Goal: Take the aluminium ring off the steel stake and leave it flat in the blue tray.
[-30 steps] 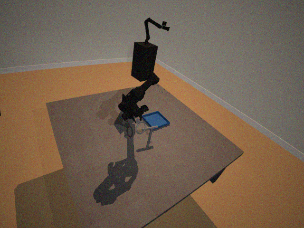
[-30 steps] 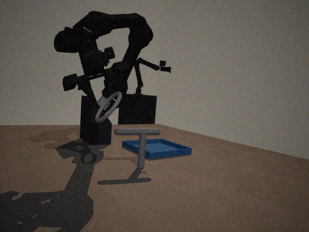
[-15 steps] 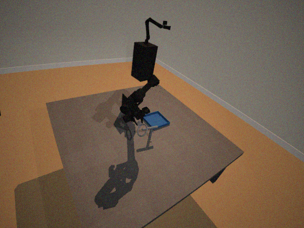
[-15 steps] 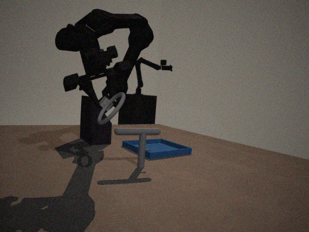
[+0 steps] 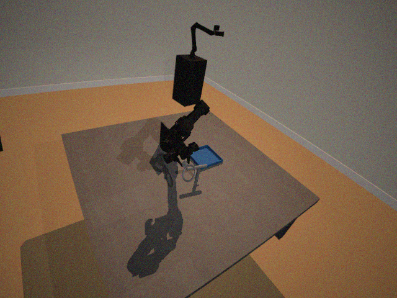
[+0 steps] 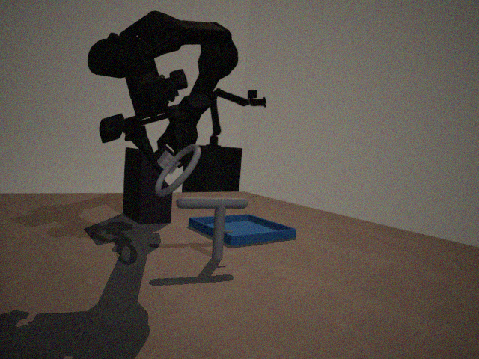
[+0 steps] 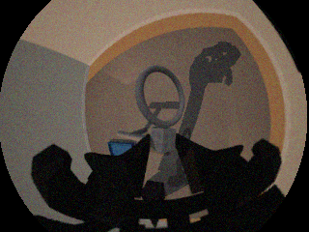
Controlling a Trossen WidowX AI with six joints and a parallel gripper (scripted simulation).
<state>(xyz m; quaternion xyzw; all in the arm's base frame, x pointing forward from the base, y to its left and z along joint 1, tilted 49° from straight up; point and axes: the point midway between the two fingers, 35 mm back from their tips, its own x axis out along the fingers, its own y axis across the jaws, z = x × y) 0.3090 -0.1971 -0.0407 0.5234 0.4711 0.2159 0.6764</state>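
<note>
Above the brown desk (image 5: 237,205) (image 6: 328,301) (image 7: 116,101), the gripper (image 5: 185,161) (image 6: 165,158) (image 7: 162,137) grasps the stiff, probably light ring (image 5: 183,174) (image 6: 196,164) (image 7: 139,92) by its tab (image 5: 184,164) (image 6: 166,158) (image 7: 163,140), likely the best hold.
</note>
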